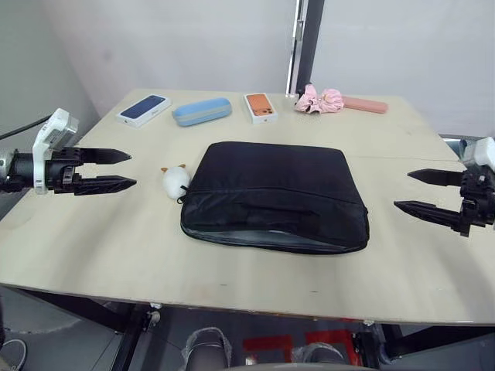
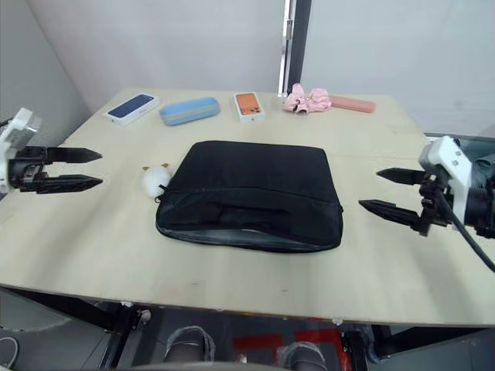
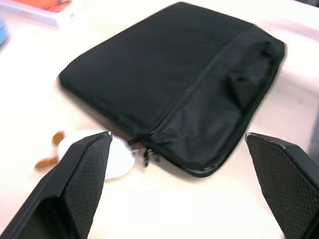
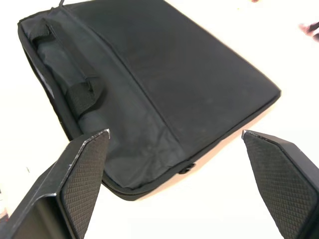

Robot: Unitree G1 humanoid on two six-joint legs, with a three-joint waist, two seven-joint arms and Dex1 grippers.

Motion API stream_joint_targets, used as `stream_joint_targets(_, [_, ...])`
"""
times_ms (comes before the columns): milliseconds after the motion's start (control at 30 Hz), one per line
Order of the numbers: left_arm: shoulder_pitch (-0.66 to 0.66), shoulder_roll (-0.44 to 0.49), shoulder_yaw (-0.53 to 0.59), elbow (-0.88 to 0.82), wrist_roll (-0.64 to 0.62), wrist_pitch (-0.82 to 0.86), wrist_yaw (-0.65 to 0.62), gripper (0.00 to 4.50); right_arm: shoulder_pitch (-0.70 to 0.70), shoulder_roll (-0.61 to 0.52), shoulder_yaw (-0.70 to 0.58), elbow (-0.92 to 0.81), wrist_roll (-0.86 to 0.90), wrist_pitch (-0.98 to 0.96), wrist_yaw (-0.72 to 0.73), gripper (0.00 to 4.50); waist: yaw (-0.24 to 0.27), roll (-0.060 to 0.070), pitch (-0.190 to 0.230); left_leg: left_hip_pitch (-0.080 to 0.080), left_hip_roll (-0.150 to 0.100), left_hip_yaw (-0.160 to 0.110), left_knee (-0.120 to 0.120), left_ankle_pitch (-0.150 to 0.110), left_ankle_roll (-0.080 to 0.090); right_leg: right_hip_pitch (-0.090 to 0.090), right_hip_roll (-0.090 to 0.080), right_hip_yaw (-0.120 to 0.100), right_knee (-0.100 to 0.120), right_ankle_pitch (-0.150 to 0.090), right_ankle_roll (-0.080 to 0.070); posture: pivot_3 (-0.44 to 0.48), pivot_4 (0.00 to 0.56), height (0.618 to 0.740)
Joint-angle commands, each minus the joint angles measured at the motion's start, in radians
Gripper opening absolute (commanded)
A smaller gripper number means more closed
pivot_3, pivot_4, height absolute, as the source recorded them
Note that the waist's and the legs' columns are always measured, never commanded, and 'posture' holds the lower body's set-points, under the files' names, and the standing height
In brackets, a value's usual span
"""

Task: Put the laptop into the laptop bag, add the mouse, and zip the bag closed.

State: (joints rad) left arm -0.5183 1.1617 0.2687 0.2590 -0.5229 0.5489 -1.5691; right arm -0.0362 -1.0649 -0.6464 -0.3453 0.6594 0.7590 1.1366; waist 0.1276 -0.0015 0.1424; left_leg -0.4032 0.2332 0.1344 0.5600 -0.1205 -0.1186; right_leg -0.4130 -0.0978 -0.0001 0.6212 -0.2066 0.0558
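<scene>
The laptop bag (image 1: 274,195) lies flat mid-worktop, its near edge gaping on grey lining. It seems already packed; zipping probably remains. The left gripper (image 1: 116,170) and the right gripper (image 1: 421,192) hover open, empty, beside it.

Laptop bag (image 1: 274,197) lies flat mid-table (image 1: 93,247), opening toward the near edge. Small lumpy toy (image 1: 175,182) touches, or nearly touches, its left side. Along the far edge, left to right: phone box (image 1: 143,109), case (image 1: 202,111), second phone box (image 1: 261,107), folded umbrella (image 1: 340,101). Left gripper (image 1: 122,170) hovers left of the bag, right gripper (image 1: 412,191) right of it, both apart from it.
</scene>
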Motion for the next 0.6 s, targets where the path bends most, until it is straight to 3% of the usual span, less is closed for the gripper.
stream_joint_targets(33, [0.003,0.002,0.033,-0.117,-0.071,-0.016,-0.043,4.5,-0.026,-0.041,-0.036,-0.041,0.024,-0.02,0.009,4.45,-0.001,0.0,0.0,0.0,0.0,0.0,0.0,0.0,0.0,0.0,0.0,0.0,0.001,0.0,0.0,0.0,0.15,0.74])
stream_joint_targets(200, [0.023,-0.037,0.008,-0.251,-0.16,0.025,-0.038,4.5,-0.098,-0.05,0.084,-0.079,0.076,0.018,-0.019,4.45,-0.007,0.0,0.0,0.001,0.0,0.001,0.002,0.0,0.0,0.0,0.0,0.001,0.002,0.0,0.0,0.0,0.15,0.74])
stream_joint_targets(433, [0.027,-0.065,0.0,-0.274,-0.193,0.037,-0.003,4.5,-0.258,-0.009,0.287,-0.106,0.119,0.039,-0.076,4.45,-0.022,0.0,0.0,0.001,0.001,0.001,0.002,0.0,0.0,-0.001,0.001,0.002,0.003,0.0,0.0,0.0,0.15,0.74])
stream_joint_targets(600, [0.097,-0.067,0.038,-0.296,-0.216,0.046,0.006,4.5,-0.399,0.084,0.447,-0.099,0.146,0.066,-0.116,4.45,-0.029,0.0,0.0,0.001,0.001,0.002,0.002,0.0,0.0,-0.001,0.001,0.002,0.003,0.0,0.0,0.0,0.15,0.74])
